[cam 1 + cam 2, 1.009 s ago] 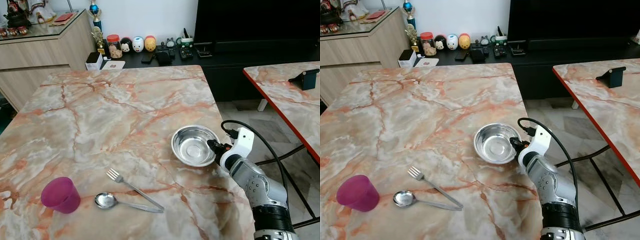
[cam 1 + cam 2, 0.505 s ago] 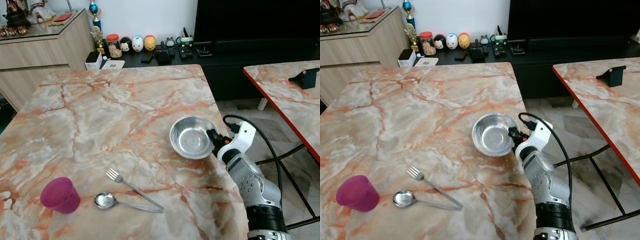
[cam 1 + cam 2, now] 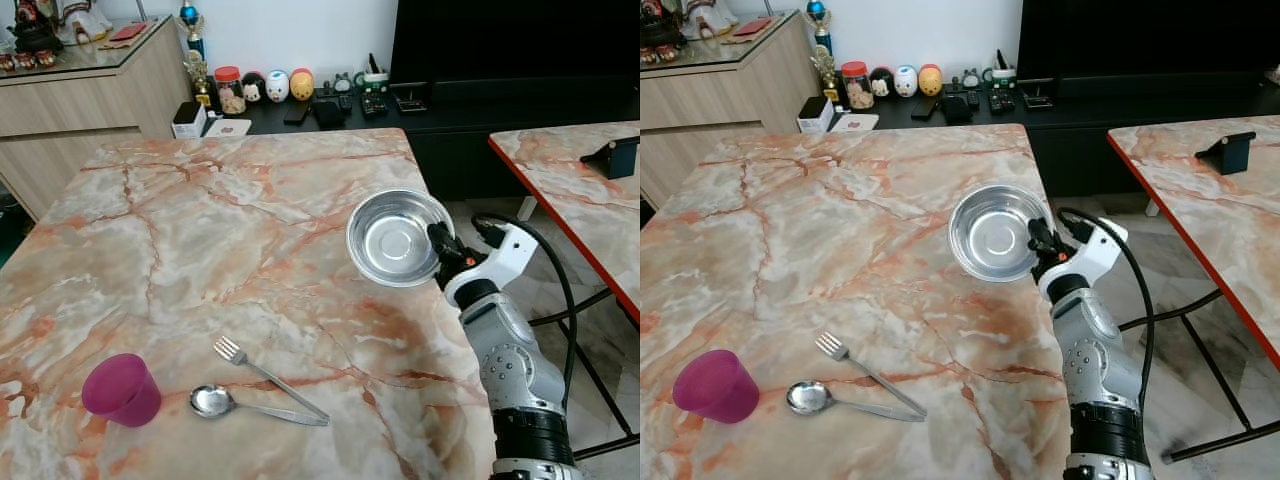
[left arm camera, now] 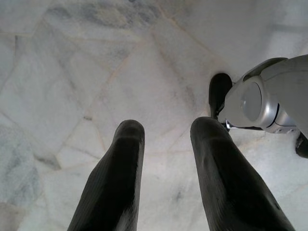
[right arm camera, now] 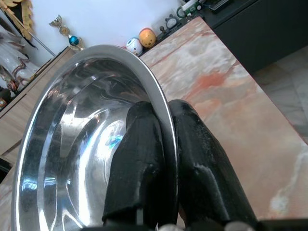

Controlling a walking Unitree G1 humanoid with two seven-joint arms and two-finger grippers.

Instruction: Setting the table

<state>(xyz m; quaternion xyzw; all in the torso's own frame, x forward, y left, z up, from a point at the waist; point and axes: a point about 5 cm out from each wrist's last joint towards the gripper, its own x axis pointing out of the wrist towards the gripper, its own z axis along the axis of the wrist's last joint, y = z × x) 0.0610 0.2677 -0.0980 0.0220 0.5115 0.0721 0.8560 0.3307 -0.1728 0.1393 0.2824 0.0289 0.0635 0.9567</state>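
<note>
Right arm is raised at the right edge of the marble table, forearm angled up toward the table. The right gripper pinches the rim of the steel bowl, one finger inside the rim and one outside, as the right wrist view confirms. The bowl is held off the tabletop, tilted with its opening toward the camera, above the table's right side.

Left gripper hangs over the pale stone floor, fingers slightly parted, holding nothing.

On the table's near left: pink cup, spoon and fork, the two utensils lying just beside each other, handles converging. All are well apart from the bowl. A second marble table stands to the right.
</note>
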